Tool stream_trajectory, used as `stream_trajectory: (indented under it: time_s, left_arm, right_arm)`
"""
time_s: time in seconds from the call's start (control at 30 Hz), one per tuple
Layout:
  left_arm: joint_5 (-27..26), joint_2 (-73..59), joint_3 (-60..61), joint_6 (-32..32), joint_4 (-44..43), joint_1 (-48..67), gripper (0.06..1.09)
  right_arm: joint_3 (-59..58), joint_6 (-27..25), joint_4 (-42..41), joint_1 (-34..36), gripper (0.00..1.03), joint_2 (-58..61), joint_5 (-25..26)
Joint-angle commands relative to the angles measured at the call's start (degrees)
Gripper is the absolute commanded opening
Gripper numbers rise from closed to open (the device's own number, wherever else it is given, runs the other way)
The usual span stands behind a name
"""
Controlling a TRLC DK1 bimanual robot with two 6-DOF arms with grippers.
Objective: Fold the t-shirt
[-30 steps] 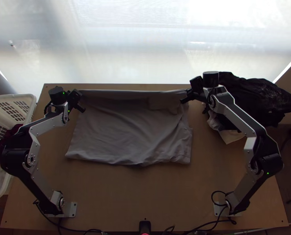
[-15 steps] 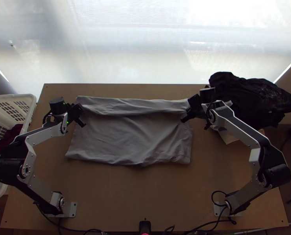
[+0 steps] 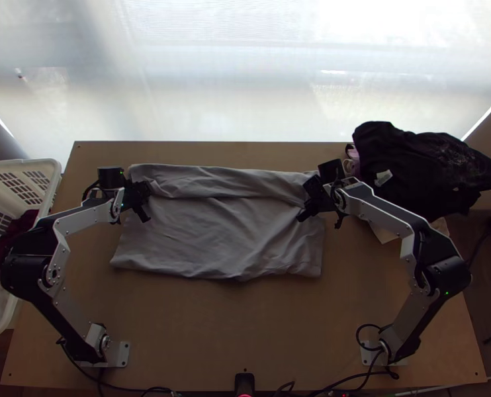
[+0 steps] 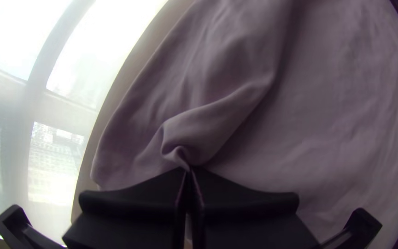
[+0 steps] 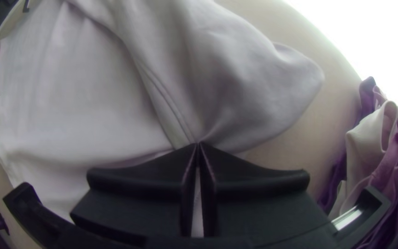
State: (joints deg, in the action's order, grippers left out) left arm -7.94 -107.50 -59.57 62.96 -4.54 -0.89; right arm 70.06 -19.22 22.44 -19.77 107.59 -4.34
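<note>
We judged a fold in hand: the t-shirt lay nearer the table's far edge, our left gripper and right gripper pinching its far flap. Next, we needed to lower it evenly toward the near edge.

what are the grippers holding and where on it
The grey t-shirt, pinched along the near edge of its folded-over far strip: left gripper near the strip's left end, right gripper near its right end.
</note>
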Motion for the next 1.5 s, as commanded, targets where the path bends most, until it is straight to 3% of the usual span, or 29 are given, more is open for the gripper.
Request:
stream_trajectory:
  time_s: [0.0, 0.03, 0.07, 0.13, 0.17, 0.23, 0.33, 0.37, 0.7, 0.8, 1.13, 1.23, 1.47]
  left_arm:
    - [-0.1, 0.5, -4.2, 0.8, 8.9, 0.5, 0.28]
    - [-0.1, 0.6, -4.8, 0.7, 10.2, 0.5, 0.52]
    - [-0.1, 0.8, -5.1, 0.7, 11.2, 0.4, 0.68]
    - [-0.1, 1.3, -5.2, 0.5, 11.9, 0.1, 0.98]
    - [-0.1, 1.9, -5.3, -0.1, 12.2, 0.0, 1.05]
    - [-0.2, 3.3, -5.5, -0.7, 12.9, -0.2, 1.05]
    - [-1.3, 5.6, -6.3, -2.0, 13.3, -0.5, 1.05]
    - [-1.6, 6.4, -6.8, -2.4, 14.6, -0.6, 1.05]
    - [-4.1, 10.8, -14.0, -3.3, 22.1, -4.6, 1.05]
    - [-5.2, 15.5, -13.3, -1.4, 28.4, -5.1, 1.05]
    - [-10.2, 44.7, 13.5, 19.2, 38.6, -4.5, 1.04]
    - [-11.3, 50.2, 15.4, 20.9, 46.7, -3.3, 1.04]
    - [-11.3, 57.8, 22.7, 23.6, 48.2, -0.6, 1.04]
  right_arm:
    - [1.0, -0.3, 3.4, 0.4, 0.10, 2.4, -0.1]
    - [1.1, -0.2, 4.2, 0.5, 0.16, 2.4, -0.1]
    - [1.3, -0.2, 5.2, 0.5, 0.25, 2.4, -0.1]
    - [1.5, -0.2, 7.1, 0.5, 0.41, 1.9, -0.1]
    - [1.5, -0.1, 7.8, 0.5, 0.44, 1.3, -0.1]
    - [1.4, 0.2, 8.1, 0.5, 0.60, 0.0, -0.2]
    - [1.9, 0.4, 8.9, 0.5, 0.94, -2.2, -0.2]
    - [2.4, 0.6, 9.9, 0.5, 0.99, -2.8, -0.2]
    - [4.6, 2.5, 14.0, 1.0, 0.99, -10.2, -0.8]
    - [3.4, 2.6, 16.8, 1.5, 0.99, -13.0, -0.8]
    - [-11.5, 3.6, 25.2, -16.7, 0.98, -30.2, 0.9]
    - [-15.0, 3.5, 26.3, -18.7, 0.98, -34.1, 2.4]
    - [-23.2, 0.2, 23.7, -18.5, 0.98, -36.8, 8.1]
